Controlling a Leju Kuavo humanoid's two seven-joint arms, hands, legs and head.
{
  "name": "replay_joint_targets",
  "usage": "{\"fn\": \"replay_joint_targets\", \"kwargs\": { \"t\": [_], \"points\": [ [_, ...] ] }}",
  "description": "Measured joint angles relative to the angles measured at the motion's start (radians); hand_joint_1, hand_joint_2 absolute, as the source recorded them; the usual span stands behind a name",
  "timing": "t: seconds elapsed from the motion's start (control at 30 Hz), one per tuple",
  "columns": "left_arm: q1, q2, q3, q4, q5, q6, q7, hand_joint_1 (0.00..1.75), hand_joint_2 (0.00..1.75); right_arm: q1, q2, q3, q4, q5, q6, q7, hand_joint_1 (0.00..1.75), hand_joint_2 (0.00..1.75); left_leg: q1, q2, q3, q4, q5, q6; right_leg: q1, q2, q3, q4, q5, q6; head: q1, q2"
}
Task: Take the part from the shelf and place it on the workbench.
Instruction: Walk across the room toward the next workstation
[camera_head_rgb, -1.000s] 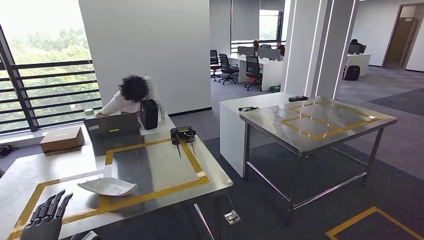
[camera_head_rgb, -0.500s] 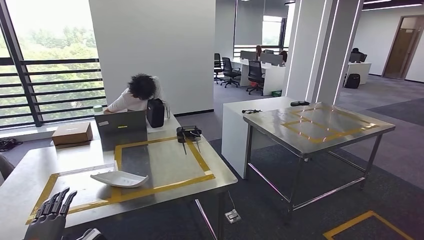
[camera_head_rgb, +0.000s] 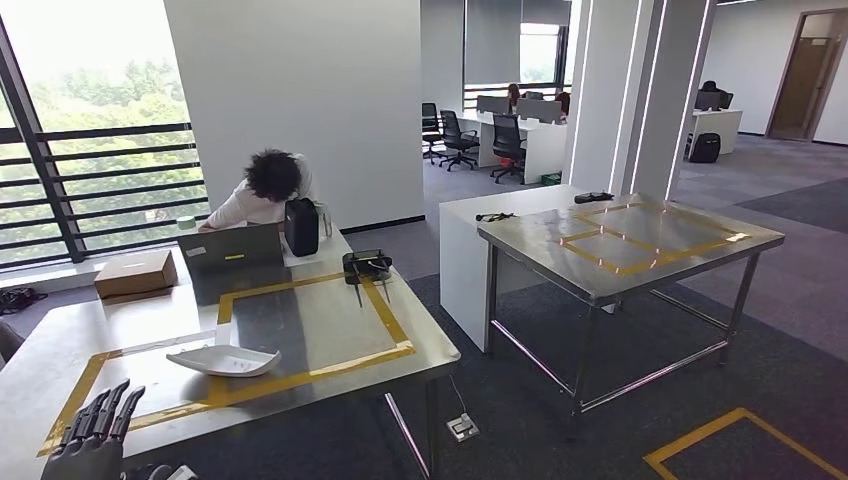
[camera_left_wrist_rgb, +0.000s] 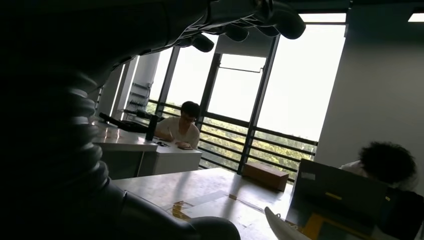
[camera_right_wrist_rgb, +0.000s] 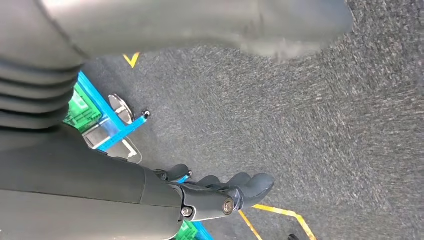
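So the robot's facing the big steel table with yellow tape rectangles (camera_head_rgb: 330, 330), and the white shallow dish-shaped part (camera_head_rgb: 223, 360) is lying on it already, straddling the tape line between the two marked boxes. Beyond it a person's working at a grey laptop (camera_head_rgb: 232, 250), with a brown cardboard box (camera_head_rgb: 135, 273) sitting to one side and a small black tray of tools (camera_head_rgb: 366, 266) to the other.

What I'm worrying about: the part's sitting half across the tape, so if it's meant to be inside one box, that could count as a miss, and any bump from an arm swinging past would slide it further.

The left hand (camera_head_rgb: 92, 435) is hovering low by the near table edge, fingers straight and spread, holding nothing. The right hand (camera_right_wrist_rgb: 220, 192) is hanging over grey carpet, fingers loosely curved, also gripping nothing.
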Motion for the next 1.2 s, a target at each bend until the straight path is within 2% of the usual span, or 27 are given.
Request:
{"fn": "replay_joint_targets", "kwargs": {
  "t": [0.07, 0.3, 0.87, 0.9, 1.0, 1.03, 1.2],
  "points": [
    [0.003, 0.001, 0.000, -0.003, 0.008, 0.001, 0.006, 0.00, 1.75, -0.001, 0.000, 0.000, 0.000, 0.000, -0.005, -0.005, 0.00, 1.75, 0.001, 0.000, -0.002, 0.000, 0.002, -0.003, 0.001, 0.000, -0.002, 0.001, 0.001, -0.001, 0.000, 0.000],
    [0.017, 0.010, 0.001, -0.011, 0.038, 0.003, 0.016, 0.00, 1.75, 0.000, 0.000, 0.009, 0.000, 0.002, -0.048, -0.039, 0.00, 1.75, 0.000, 0.000, -0.005, 0.001, 0.003, -0.005, 0.000, 0.000, -0.004, 0.001, 0.004, 0.000, 0.000, 0.000],
    [0.296, 0.014, 0.048, -0.007, 0.340, -0.112, 0.130, 0.00, 1.75, 0.059, -0.007, 0.293, -0.041, -0.336, -0.052, -0.044, 0.00, 1.75, -0.001, -0.001, -0.014, 0.006, 0.001, -0.002, -0.001, -0.001, -0.009, 0.000, 0.005, 0.003, 0.001, 0.000],
    [0.312, 0.014, 0.050, -0.006, 0.359, -0.120, 0.137, 0.00, 1.75, 0.063, -0.007, 0.313, -0.044, -0.357, -0.051, -0.043, 0.00, 1.31, -0.001, -0.001, -0.014, 0.006, 0.001, -0.002, -0.001, -0.001, -0.009, 0.000, 0.005, 0.004, 0.001, 0.000],
    [0.360, 0.014, 0.056, -0.003, 0.416, -0.144, 0.158, 0.00, 0.44, 0.076, -0.008, 0.370, -0.056, -0.422, -0.049, -0.042, 0.00, 0.00, -0.001, -0.001, -0.015, 0.006, 0.001, -0.002, -0.001, -0.001, -0.009, 0.000, 0.005, 0.004, 0.001, 0.000],
    [0.376, 0.014, 0.059, -0.002, 0.436, -0.152, 0.166, 0.00, 0.00, 0.080, -0.009, 0.389, -0.060, -0.444, -0.049, -0.041, 0.00, 0.00, -0.001, -0.001, -0.015, 0.006, 0.001, -0.002, -0.001, -0.001, -0.010, 0.000, 0.005, 0.004, 0.001, 0.000],
    [0.457, 0.013, 0.074, 0.004, 0.531, -0.192, 0.202, 0.00, 0.00, 0.101, -0.014, 0.483, -0.080, -0.553, -0.039, -0.035, 0.00, 0.00, -0.001, -0.001, -0.016, 0.006, 0.001, -0.002, -0.001, -0.001, -0.010, 0.000, 0.005, 0.004, 0.001, 0.000]
  ]
}}
